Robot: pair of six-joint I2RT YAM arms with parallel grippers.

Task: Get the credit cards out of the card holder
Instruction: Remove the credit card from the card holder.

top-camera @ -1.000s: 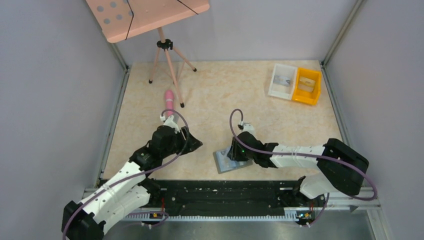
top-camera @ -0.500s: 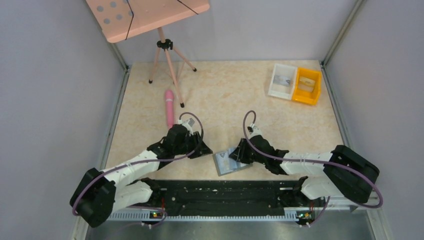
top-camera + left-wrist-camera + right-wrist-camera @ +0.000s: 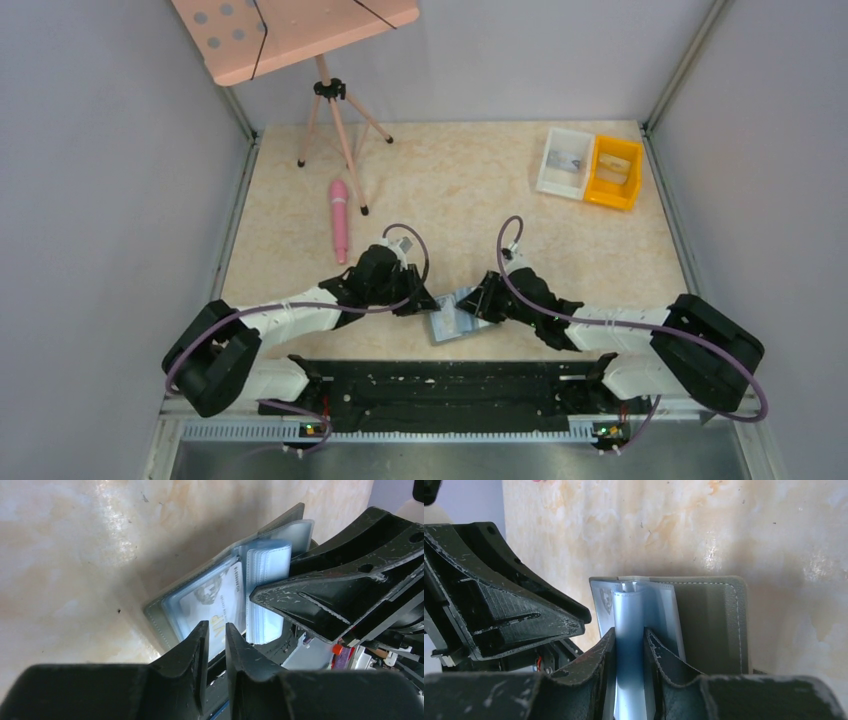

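The card holder (image 3: 452, 324) lies open on the table near the front edge, dark-grey cover (image 3: 711, 625) down. My right gripper (image 3: 474, 306) is shut on its upright stack of pale blue plastic sleeves (image 3: 630, 615). A card with gold "VIP" lettering (image 3: 216, 600) shows in the left-hand sleeve. My left gripper (image 3: 424, 303) hovers at the holder's left edge, over that card. Its jaws (image 3: 216, 632) stand a narrow gap apart with nothing between them. The right gripper's fingers (image 3: 325, 595) fill the right of the left wrist view.
A pink stick (image 3: 340, 215) lies at the left, beside a pink-legged tripod (image 3: 335, 120). A white bin (image 3: 565, 163) and a yellow bin (image 3: 614, 172) stand at the back right. The black rail (image 3: 450, 385) runs just in front of the holder.
My left arm has swung right and forward, from near the pink stick to the holder's left edge. My right gripper has turned, still on the holder.
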